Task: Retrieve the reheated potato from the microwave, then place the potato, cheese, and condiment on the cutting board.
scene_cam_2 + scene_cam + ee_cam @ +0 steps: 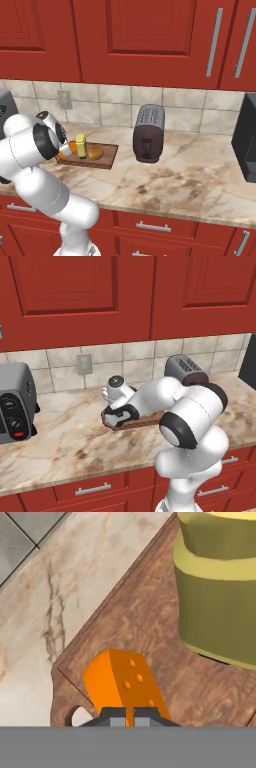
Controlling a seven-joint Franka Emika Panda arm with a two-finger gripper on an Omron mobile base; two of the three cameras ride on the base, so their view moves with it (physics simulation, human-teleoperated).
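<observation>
Risk first. The end effector [129, 722] sits low at the bottom centre of the hand view, fingers pinched on the cheese [122, 682] with the wedge squeezed between them. The cheese hangs over the handle end of the cutting board [145, 637], at the lower left of that view, close to the board's edge and the handle hole. Released here, it could land half on the handle or tip off onto the tabletop [60, 597]. The wedge is also narrow in the grip, so a tilt of the hand might let it slide out.

Further right in the hand view, the condiment [220, 587] stands just beside the cheese; a sideways move could knock that bottle over.

Look of things: cheese is an orange wedge with a few small holes on its face. In the right base view, lower left, the board [107, 155] carries the yellow bottle [81, 145] upright and the tan potato [95, 152] beside it, both well on the wood. The microwave [246, 145] sits at the far right edge.
</observation>
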